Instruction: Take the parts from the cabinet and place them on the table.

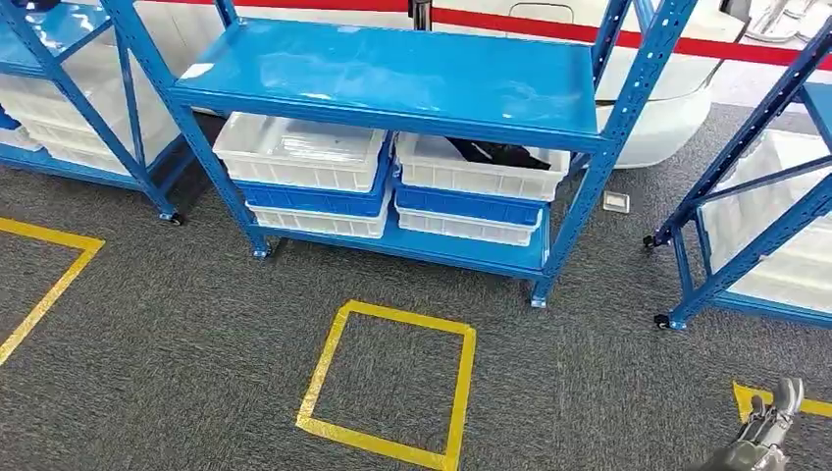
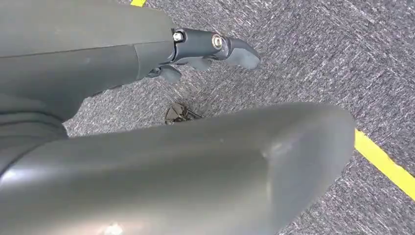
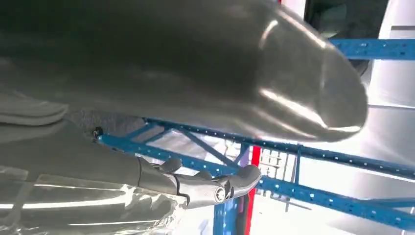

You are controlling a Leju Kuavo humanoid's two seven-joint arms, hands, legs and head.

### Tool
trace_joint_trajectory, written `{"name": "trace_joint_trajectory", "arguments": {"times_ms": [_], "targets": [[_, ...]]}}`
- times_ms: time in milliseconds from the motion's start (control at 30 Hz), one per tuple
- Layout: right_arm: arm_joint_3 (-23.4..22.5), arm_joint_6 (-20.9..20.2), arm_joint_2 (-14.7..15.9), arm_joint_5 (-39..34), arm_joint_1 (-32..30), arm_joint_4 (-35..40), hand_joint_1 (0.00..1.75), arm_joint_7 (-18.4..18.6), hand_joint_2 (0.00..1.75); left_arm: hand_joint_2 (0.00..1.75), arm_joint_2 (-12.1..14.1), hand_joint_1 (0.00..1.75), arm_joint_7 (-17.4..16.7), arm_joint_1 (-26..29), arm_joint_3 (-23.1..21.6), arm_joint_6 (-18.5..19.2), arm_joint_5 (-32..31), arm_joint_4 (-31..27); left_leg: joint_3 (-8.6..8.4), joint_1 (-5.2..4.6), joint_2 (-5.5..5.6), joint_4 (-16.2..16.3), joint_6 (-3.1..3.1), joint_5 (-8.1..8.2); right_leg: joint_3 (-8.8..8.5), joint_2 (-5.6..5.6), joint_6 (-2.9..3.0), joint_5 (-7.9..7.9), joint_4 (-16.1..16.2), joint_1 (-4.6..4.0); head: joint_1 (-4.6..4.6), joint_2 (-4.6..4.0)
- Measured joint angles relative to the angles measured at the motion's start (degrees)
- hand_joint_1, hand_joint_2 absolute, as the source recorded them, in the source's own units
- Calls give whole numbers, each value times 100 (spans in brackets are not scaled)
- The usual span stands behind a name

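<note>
Overhead, the head view looks down on grey carpet (image 1: 196, 324) with blue metal shelving across the upper half of the frame. At the far left edge a yellow tape line (image 1: 44, 280) angles across the floor, and behind it, in the upper left, stands another shelf unit (image 1: 88, 88) holding white bins. The main rack (image 1: 392, 78) fills the upper middle; under its blue top shelf, on the lowest level, sit two stacks of crates. The left stack (image 1: 304, 177) has a white crate on top that looks to hold only clear wrapping. The right stack (image 1: 481, 186) has a white top crate with dark parts (image 1: 495, 152) lying inside it, partly hidden under the shelf edge. Below the rack, at lower middle, a yellow tape square (image 1: 392, 383) is marked on the carpet. A third blue rack (image 1: 755, 226) stands at the right edge.

The left hand (image 2: 205, 49) shows in its wrist view over carpet, fingers extended and apart, holding nothing. The right hand (image 1: 770, 417) sits at the lower right corner of the head view; in its wrist view the fingers (image 3: 215, 186) are loose and apart, with nothing in them, blue shelving behind.
</note>
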State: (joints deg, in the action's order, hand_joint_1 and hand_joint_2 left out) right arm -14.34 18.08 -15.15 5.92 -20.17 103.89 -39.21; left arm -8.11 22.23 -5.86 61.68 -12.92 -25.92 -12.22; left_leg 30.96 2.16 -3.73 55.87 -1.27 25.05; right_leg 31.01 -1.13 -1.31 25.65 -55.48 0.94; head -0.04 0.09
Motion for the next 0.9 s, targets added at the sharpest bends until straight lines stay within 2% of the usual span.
{"name": "trace_joint_trajectory", "arguments": {"times_ms": [133, 200, 333, 700, 900], "targets": [[-35, 4, -22, 15, -1, 4, 0, 0, 0, 0, -2, 0, 2, 0, 0, 7, -11, 0, 4, 8, 0, -4, 54, -11, 4, -1, 6, 3, -2, -13, 0, 0], [-48, 4, -31, 52, -1, 11, 0, -4, 0, 0, -4, 0, 9, 0, 0, 7, -17, 0, 4, 8, 0, -5, 116, -8, 6, -1, 6, 4, -4, -16, 2, 0], [-114, 9, -42, 111, -37, 39, 0, -42, 0, 0, -11, 0, 24, 0, -4, 7, -44, 0, 2, 0, 1, -4, 164, 1, 9, -2, 6, 4, -4, -20, 4, 0], [-210, -4, -129, 182, -136, 142, 0, -63, 0, 0, -13, 0, 33, 0, -9, 26, -50, 0, 4, -45, 1, 1, 160, 3, 10, -3, 4, 2, -3, 24, 2, 0], [-223, -4, -151, 522, -135, 142, 0, -68, 0, 0, -15, 0, 105, 0, -28, 22, -76, 0, 3, -46, 1, 1, 158, 4, 10, -3, 4, 2, -3, 26, 2, 0]]}}
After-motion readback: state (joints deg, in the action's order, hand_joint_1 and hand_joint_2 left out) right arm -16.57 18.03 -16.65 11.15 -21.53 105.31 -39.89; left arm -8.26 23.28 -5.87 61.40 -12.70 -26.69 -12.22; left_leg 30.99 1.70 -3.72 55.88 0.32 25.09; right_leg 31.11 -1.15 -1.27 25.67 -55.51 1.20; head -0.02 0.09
